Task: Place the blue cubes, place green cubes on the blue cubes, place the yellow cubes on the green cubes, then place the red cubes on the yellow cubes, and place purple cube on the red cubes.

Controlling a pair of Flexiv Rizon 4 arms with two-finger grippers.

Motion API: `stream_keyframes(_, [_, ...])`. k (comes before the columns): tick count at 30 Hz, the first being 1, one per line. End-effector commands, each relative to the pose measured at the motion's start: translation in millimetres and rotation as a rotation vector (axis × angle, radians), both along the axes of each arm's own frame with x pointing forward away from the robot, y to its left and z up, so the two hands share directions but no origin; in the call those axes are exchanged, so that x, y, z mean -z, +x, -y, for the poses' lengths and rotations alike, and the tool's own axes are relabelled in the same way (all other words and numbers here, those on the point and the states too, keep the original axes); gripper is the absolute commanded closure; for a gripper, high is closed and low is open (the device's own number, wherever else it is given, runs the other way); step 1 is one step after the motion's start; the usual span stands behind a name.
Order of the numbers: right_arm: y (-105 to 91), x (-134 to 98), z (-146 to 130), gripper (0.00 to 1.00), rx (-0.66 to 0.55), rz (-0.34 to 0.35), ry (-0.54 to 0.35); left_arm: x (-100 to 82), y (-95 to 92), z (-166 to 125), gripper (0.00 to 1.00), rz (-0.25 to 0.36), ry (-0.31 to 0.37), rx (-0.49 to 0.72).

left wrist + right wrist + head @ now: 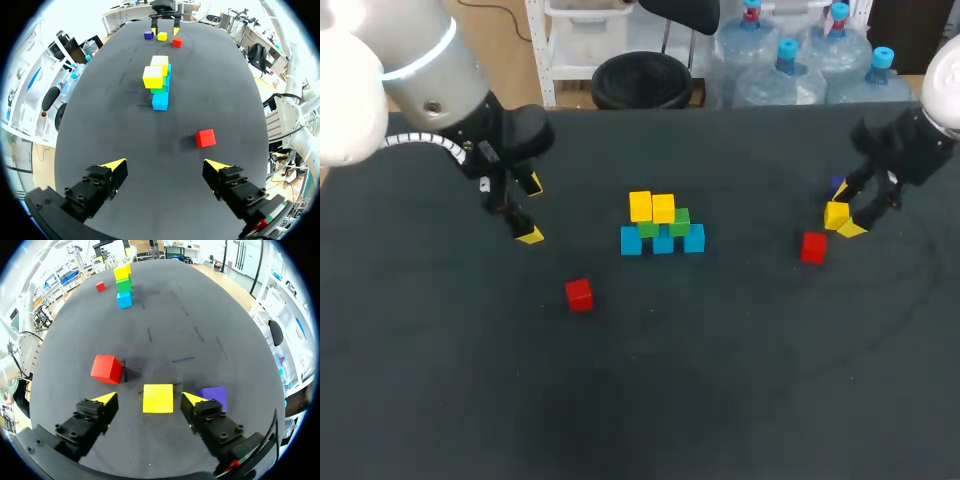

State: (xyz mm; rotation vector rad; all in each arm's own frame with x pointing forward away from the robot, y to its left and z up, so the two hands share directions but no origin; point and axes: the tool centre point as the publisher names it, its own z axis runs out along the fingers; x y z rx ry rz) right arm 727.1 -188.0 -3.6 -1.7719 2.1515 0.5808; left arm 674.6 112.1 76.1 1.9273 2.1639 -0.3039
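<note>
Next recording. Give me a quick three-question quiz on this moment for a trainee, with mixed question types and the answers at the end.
1. Which cube lies between the open fingers of the right hand? A. red B. yellow C. purple
2. True or false: both red cubes lie on the table, apart from the stack.
3. How many blue cubes form the stack's bottom row?
Key: 1 B, the yellow cube; 2 true; 3 three.
</note>
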Motion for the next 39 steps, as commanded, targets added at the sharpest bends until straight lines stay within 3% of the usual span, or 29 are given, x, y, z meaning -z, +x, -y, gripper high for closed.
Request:
stream_keyframes(1, [1.6,1,0,0.42,-0.002,0.000,0.002,0.3,0.4,-1,0.00,0.000,-0.002,0.002])
stream_keyframes(3, [1.9,2,1,0.50,-0.003,0.000,0.000,0.3,0.4,-1,0.00,0.000,-0.002,0.002])
stream_keyframes(13, [0.9,9,-2,0.45,-0.006,-0.004,0.004,0.3,0.4,-1,0.00,0.000,-0.002,0.002])
stream_keyframes(17, [0.8,10,-2,0.62,-0.003,-0.003,0.006,0.3,0.4,-1,0.00,0.000,-0.002,0.002])
stream_keyframes(21, [0.8,8,-2,0.64,-0.003,-0.001,0.005,0.3,0.4,-1,0.00,0.000,-0.002,0.002])
stream_keyframes(25, [0.1,4,-1,1.00,-0.003,0.008,0.005,0.3,0.4,-1,0.00,0.000,-0.002,0.002])
stream_keyframes(39, [-1.5,-32,-12,1.00,-0.079,0.060,-0.001,0.3,0.4,-1,0.00,0.000,-0.002,0.002])
